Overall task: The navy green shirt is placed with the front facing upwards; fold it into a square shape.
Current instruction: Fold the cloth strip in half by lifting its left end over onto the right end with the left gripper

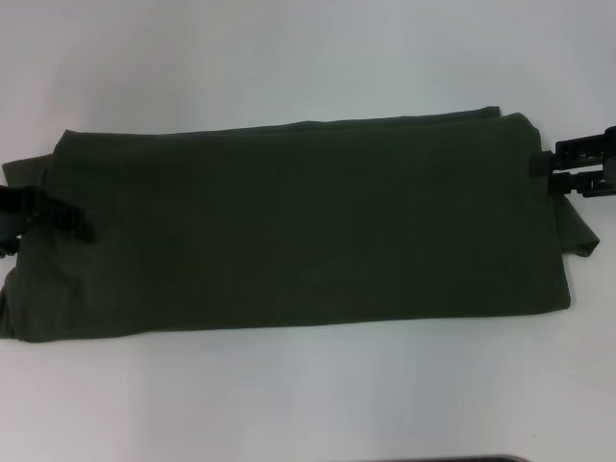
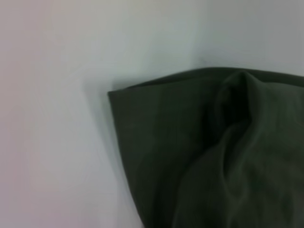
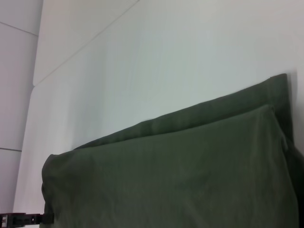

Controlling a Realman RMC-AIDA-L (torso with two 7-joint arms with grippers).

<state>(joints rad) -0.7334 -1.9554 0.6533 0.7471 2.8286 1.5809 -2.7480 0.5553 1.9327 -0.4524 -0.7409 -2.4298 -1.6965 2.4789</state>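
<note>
Left gripper (image 1: 43, 214): sitting over the shirt's (image 1: 298, 226) left end, its fingers lying on the cloth; whether they are pinching it cannot be told. Right gripper (image 1: 558, 171): resting at the shirt's right edge near the far corner, fingers part open at the hem; grip cannot be confirmed. The shirt is lying folded into a long band across the white desk (image 1: 308, 58), plain side showing.
</note>
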